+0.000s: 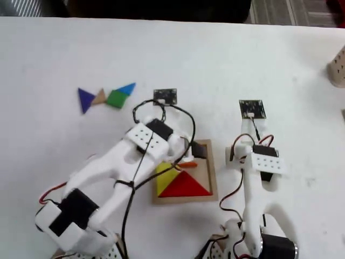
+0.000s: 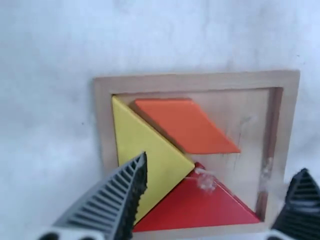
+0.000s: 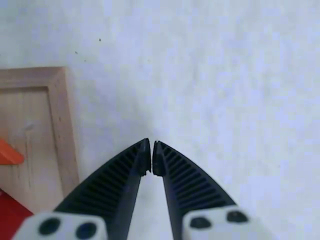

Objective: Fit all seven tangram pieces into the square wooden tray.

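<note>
Wooden tray (image 1: 214, 178) lies on the white tabletop (image 1: 242, 59) between the two arms, and three pieces are inside it. A yellow triangle (image 2: 145, 150) sits along one inner edge and a red triangle (image 2: 200, 205) along the next edge. An orange parallelogram (image 2: 187, 125) lies along a short side of the yellow one. The tray floor (image 2: 250, 125) beside the orange piece is bare wood up to the rim.

The left pincer (image 2: 222, 167) hangs over the tray, its jaws wide apart and holding nothing. The right pincer (image 3: 151, 152) is pressed together, empty, over bare tabletop just beside the tray's outer rim.

Four pieces lie well apart from the tray on the left arm's side, in a close row: purple triangle (image 1: 84, 99), tan triangle (image 1: 99, 97), green square (image 1: 116, 99), blue triangle (image 1: 127, 88). Much free white surface is around them. A pale perforated object (image 1: 338, 67) stands at the right edge of the tabletop.
</note>
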Action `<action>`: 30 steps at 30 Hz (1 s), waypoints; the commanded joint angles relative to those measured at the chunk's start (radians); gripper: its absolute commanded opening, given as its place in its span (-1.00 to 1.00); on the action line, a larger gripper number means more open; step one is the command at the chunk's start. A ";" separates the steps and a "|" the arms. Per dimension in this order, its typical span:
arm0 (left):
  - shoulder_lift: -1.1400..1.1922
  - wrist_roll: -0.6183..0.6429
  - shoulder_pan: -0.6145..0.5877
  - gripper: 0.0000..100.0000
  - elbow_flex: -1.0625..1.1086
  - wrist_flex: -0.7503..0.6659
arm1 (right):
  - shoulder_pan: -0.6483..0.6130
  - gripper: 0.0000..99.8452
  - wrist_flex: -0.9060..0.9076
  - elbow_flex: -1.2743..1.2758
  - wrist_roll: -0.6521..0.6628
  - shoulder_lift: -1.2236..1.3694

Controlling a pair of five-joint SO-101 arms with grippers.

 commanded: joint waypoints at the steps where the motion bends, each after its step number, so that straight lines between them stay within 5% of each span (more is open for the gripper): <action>1: -0.065 -0.011 -0.010 -0.17 -0.006 0.012 | -0.016 -0.96 0.008 -0.037 0.011 -0.022; 9: -0.208 -0.020 -0.030 -0.22 0.084 -0.034 | -0.018 -0.96 0.008 -0.035 0.011 -0.022; 15: -0.163 -0.020 -0.035 -1.00 0.115 -0.184 | -0.018 -0.96 0.008 -0.035 0.011 -0.022; 18: -0.124 -0.020 -0.021 -0.83 0.107 -0.226 | -0.018 -0.96 0.008 -0.035 0.011 -0.022; 30: -0.001 -0.020 0.079 -0.96 0.107 -0.388 | -0.019 -0.96 0.010 -0.035 0.011 -0.022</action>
